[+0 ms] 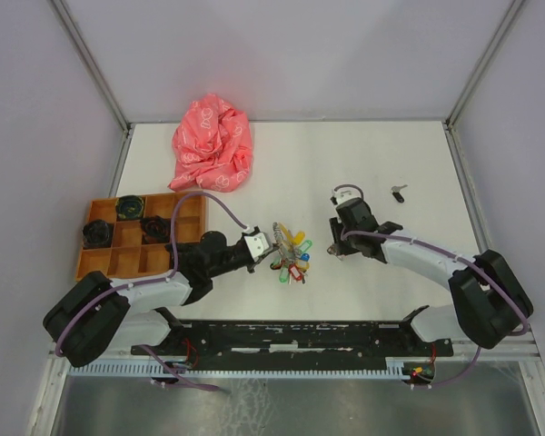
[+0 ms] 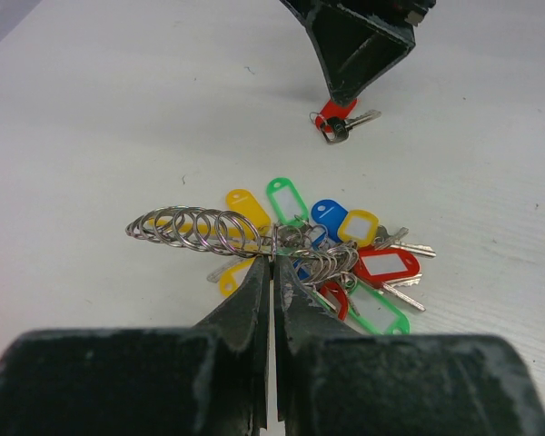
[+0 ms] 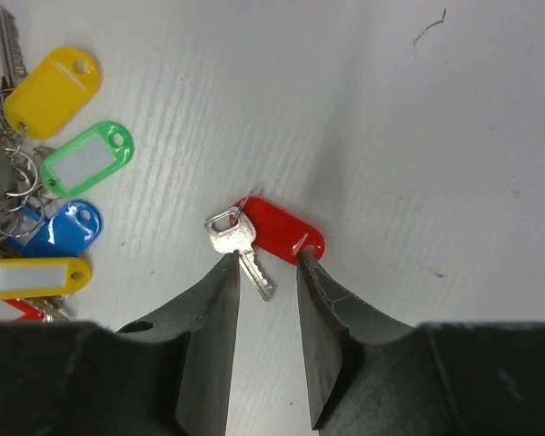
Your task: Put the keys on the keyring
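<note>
From above, the left end effector [image 1: 265, 243] is clamped on the keyring [image 1: 289, 254] in the middle of the desk [image 1: 391, 154], the right end effector [image 1: 336, 252] dips at its 3 o'clock, and the black key [image 1: 399, 192] lies apart at 2 o'clock. The left wrist view shows the closed fingers [image 2: 250, 309] pinching only a thin loop beside the coil of rings [image 2: 195, 227], so a tug might slip it free; the tags [image 2: 381, 265] have windows that look blank. In the right wrist view the narrowly parted fingers [image 3: 213, 327] straddle the silver key [image 3: 254, 238], flat on the desk, one tip at its red tag; closing could skid it away rather than lift it.
</note>
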{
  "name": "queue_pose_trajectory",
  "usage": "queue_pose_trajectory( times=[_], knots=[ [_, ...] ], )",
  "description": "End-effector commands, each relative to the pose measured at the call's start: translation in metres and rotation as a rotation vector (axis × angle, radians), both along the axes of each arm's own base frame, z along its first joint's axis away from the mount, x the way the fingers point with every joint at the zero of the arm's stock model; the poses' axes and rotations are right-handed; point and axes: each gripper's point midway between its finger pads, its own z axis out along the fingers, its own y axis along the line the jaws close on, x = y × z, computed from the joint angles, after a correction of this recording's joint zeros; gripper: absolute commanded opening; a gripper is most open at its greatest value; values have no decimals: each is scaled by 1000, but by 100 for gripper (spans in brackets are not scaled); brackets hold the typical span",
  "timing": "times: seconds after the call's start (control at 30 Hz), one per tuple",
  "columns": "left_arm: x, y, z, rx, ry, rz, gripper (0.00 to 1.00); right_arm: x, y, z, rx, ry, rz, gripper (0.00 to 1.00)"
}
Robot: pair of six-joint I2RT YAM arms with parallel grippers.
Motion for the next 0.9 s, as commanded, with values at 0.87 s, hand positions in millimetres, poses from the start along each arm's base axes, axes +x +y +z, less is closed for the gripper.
queue_pose_trajectory(
  times=[0.87],
  knots=[
    [8, -11, 31, -90, -20, 10, 3, 14, 22, -3, -1, -270, -187, 31]
  ],
)
